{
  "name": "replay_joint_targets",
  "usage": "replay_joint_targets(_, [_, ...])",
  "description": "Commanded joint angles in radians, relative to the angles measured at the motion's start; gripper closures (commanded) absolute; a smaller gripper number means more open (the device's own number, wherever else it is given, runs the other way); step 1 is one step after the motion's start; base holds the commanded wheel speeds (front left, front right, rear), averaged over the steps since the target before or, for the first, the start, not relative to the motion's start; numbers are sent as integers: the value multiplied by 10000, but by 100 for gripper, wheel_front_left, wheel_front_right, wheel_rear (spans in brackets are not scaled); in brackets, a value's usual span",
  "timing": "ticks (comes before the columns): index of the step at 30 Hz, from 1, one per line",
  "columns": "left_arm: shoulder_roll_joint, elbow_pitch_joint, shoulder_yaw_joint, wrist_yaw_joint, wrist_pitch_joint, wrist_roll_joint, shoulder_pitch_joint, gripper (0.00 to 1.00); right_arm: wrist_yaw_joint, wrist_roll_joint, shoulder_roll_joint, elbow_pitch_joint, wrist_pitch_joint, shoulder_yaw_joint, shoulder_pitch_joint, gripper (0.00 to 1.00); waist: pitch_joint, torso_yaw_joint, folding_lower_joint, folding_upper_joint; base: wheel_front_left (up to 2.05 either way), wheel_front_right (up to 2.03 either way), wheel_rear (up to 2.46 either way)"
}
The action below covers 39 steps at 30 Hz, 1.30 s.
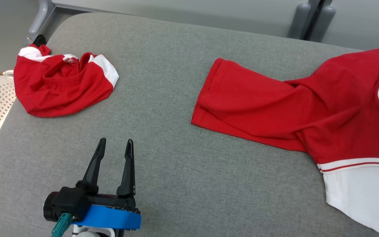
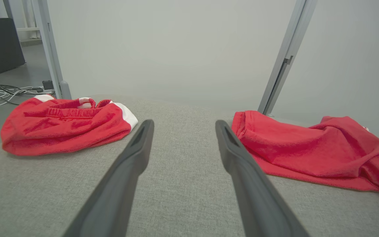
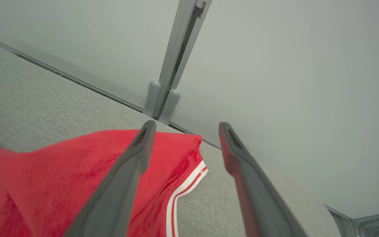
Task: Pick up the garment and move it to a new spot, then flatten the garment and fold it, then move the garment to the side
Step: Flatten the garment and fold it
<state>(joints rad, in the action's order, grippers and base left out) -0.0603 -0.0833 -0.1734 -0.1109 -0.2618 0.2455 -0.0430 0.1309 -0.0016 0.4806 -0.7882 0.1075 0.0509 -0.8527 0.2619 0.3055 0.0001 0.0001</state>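
Grey upholstered surface (image 1: 176,164), pale wall (image 2: 176,49) behind, grey metal post (image 2: 281,69)

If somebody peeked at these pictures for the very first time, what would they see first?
Probably the big red shirt with white trim, lying partly spread out on the right side of the grey table. Next come what look like crumpled red and white shorts, in a heap at the far left corner. Then there's the left gripper at the lower left, its two dark fingers open over bare grey cloth.
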Motion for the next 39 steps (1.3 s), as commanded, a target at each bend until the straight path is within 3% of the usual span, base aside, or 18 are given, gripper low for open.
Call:
replay_joint_targets(1, [4,-7,39,11,-45,-40,22,0,-2,102,-59,-38,-40,-60,154,0,-196,-200,-1,-1,0,0,0])
replay_joint_targets(9, [-66,-163,367,92,-44,-76,365,0,-1,1113,-1105,799,201,-121,1595,0,-938,-1120,-1,-1,0,0,0])
replay_joint_targets(15, [-138,-284,554,194,-46,-47,692,0,-2,1667,-1785,3479,-185,-392,3891,0,-1449,-1671,-1,-1,0,0,0])
replay_joint_targets(20, [-179,-416,647,229,-46,-3,936,0,-1,1465,-3104,5750,-1373,-1669,6304,0,-1871,-1925,-1,-1,0,0,0])
replay_joint_targets(25, [-255,-557,787,328,-45,76,1160,0,1,1088,-4056,7196,-1953,-2112,8042,0,-2197,-2243,-1,-1,0,0,0])
replay_joint_targets(31, [-372,-674,881,449,-18,137,1369,0,-1,819,-4278,7680,-2072,-1907,8996,0,-2531,-2590,-1,-1,0,0,0])
replay_joint_targets(39, [-544,-782,891,507,211,192,1593,0,-1,1292,-4298,7692,-1972,-1606,9606,0,-2767,-2855,-1,-1,0,0,0])
